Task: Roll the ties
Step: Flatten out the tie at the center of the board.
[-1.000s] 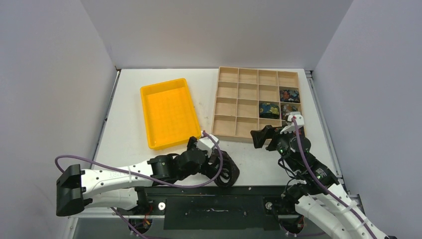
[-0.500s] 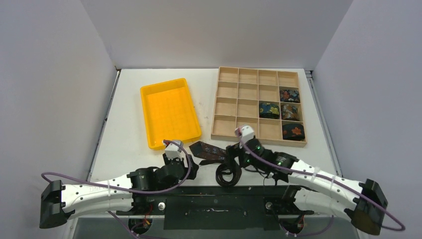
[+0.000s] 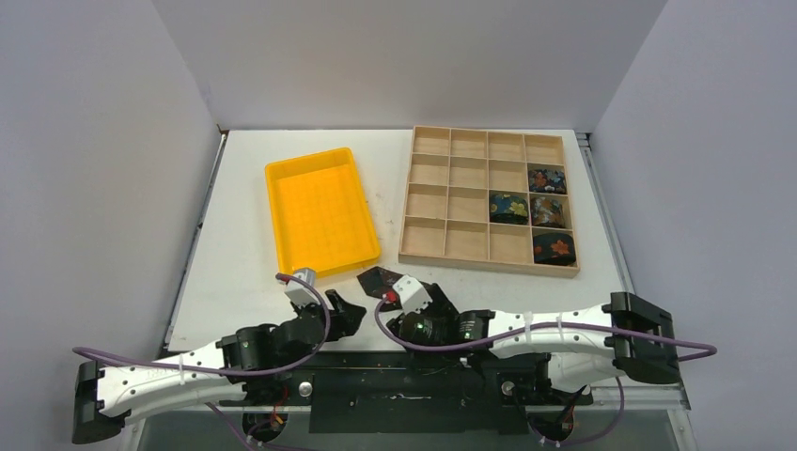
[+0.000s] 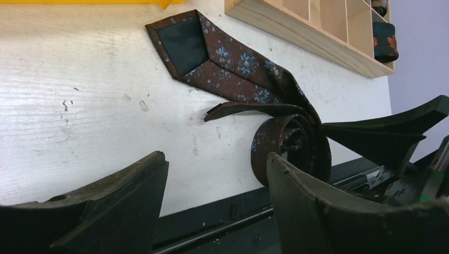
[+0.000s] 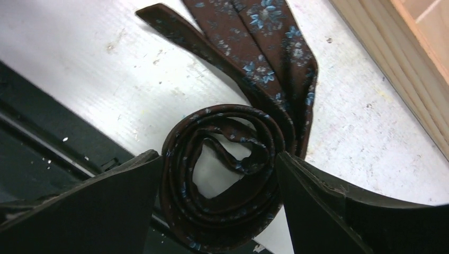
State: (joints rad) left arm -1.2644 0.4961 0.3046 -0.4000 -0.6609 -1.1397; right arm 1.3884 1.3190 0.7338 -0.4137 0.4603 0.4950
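A brown tie with blue flowers lies at the table's near edge. Its wide end (image 4: 182, 45) lies flat and its middle is wound into a loose coil (image 5: 222, 211). My right gripper (image 5: 217, 154) stands open over that coil, one finger at each side of its outer turn. My left gripper (image 4: 216, 159) sits low just left of the coil, open with nothing between its fingers. In the top view only the wide end (image 3: 379, 279) shows; the right gripper (image 3: 420, 318) hides the coil. Several rolled ties (image 3: 508, 206) fill cells at the wooden tray's right side.
The wooden compartment tray (image 3: 467, 197) stands at the back right, most of its cells bare. A yellow bin (image 3: 320, 211) lies to its left. The black base rail (image 3: 404, 385) runs just below the coil.
My left gripper has drawn back left from the coil and its jaws have narrowed. My right arm has swung from the tray across to the coil and now straddles it.
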